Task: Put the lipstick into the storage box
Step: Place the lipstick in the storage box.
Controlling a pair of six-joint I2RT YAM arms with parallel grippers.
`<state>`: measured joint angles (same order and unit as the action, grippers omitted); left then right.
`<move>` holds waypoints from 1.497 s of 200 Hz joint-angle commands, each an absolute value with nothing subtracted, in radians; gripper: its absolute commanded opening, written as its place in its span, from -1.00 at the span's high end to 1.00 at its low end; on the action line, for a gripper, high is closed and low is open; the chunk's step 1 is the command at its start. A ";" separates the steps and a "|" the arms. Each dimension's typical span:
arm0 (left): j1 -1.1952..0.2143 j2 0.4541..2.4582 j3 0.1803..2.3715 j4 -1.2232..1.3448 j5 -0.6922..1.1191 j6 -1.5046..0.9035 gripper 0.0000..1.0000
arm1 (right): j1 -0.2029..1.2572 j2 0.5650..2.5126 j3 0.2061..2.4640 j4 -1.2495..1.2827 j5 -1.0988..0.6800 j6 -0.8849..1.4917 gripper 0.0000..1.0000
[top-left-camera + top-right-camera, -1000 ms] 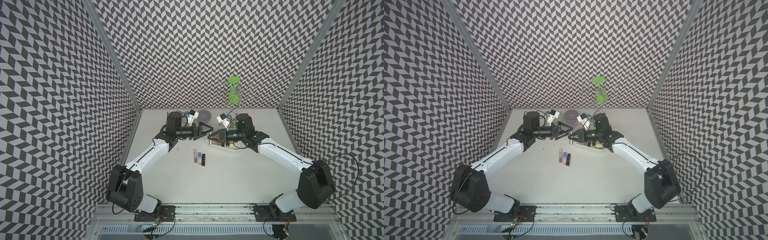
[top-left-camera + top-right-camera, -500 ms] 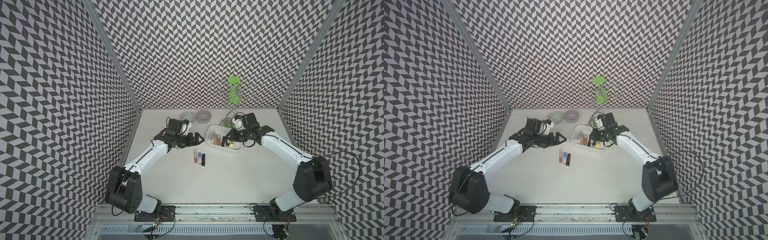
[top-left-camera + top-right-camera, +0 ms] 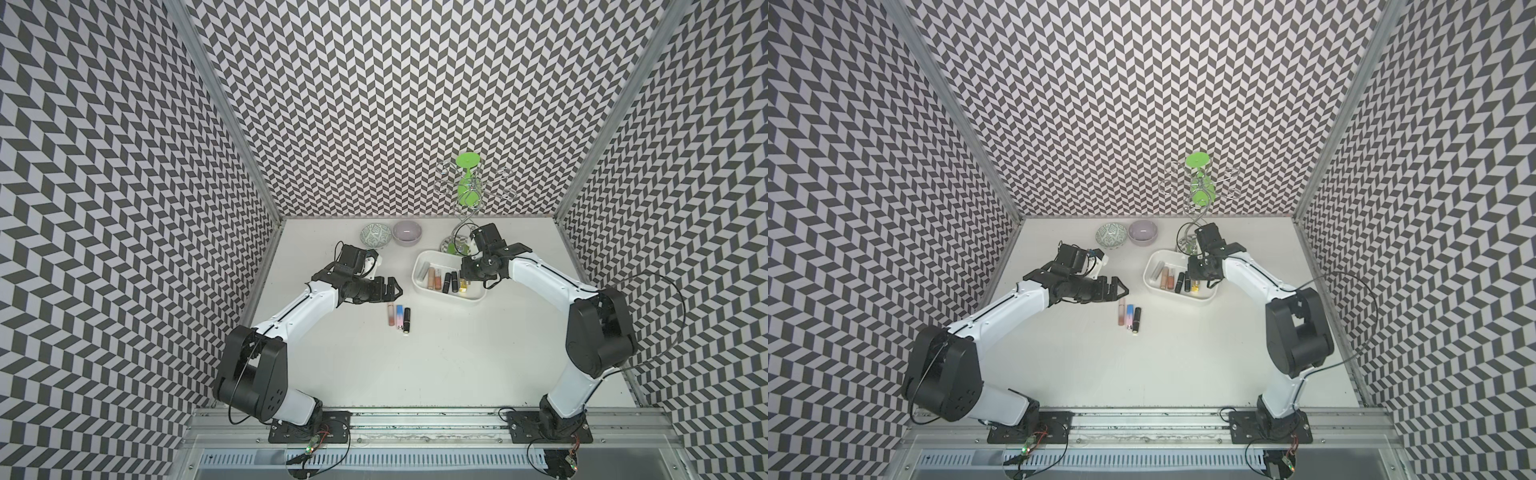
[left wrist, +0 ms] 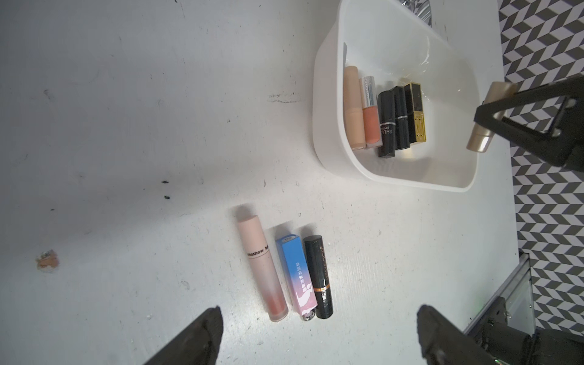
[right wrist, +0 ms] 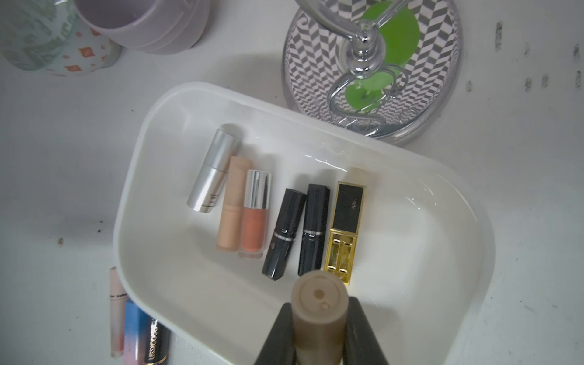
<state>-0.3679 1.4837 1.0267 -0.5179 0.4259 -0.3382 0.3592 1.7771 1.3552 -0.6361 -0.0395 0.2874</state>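
Black-and-white chevron walls enclose a white table (image 3: 415, 374) with two white robot arms reaching across it. Toward the back on the right sits the storage box (image 5: 132, 221), a shallow white tub. Six tubes lie side by side on its floor, among them a silver one (image 5: 213, 170) and a black-and-gold one (image 5: 346, 221). The right gripper (image 5: 319, 316) hangs over the box, clenched on the lipstick (image 5: 319, 303), a beige-gold tube. Its two black fingers (image 5: 275, 341) press the tube's sides, and the flat end sticks out past their tips. In the left wrist view the tube is tilted, with both ends showing beyond the finger. It hangs above the box, close to the black-and-gold tube, not lying with the others. The left gripper (image 3: 1121, 287) hovers spread wide and holding nothing. Just beside it, a pink tube (image 4: 262, 265), a blue-and-pink one (image 4: 295, 271) and a black one (image 4: 319, 278) lie in a row on the table.
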 commanded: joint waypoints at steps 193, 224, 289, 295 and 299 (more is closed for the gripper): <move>-0.366 1.571 1.016 -0.555 0.432 -0.265 -0.98 | 0.290 2.006 1.419 -0.559 -0.048 0.290 0.41; -0.365 1.574 1.016 -0.554 0.434 -0.268 -0.98 | 0.284 2.000 1.406 -0.551 -0.079 0.294 0.25; -0.366 1.577 1.002 -0.533 0.447 -0.289 -0.97 | 0.272 1.923 1.376 -0.540 -0.121 0.311 0.20; -0.366 1.578 1.000 -0.528 0.449 -0.291 -0.97 | 0.272 1.907 1.374 -0.535 -0.129 0.313 0.20; -0.366 1.578 0.997 -0.526 0.450 -0.292 -0.96 | 0.272 1.896 1.371 -0.532 -0.139 0.314 0.20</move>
<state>-0.3679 1.5711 1.0187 -0.5453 0.4297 -0.2844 0.2787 1.9781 1.3876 -0.5701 -0.1017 0.2993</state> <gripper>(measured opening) 0.986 0.400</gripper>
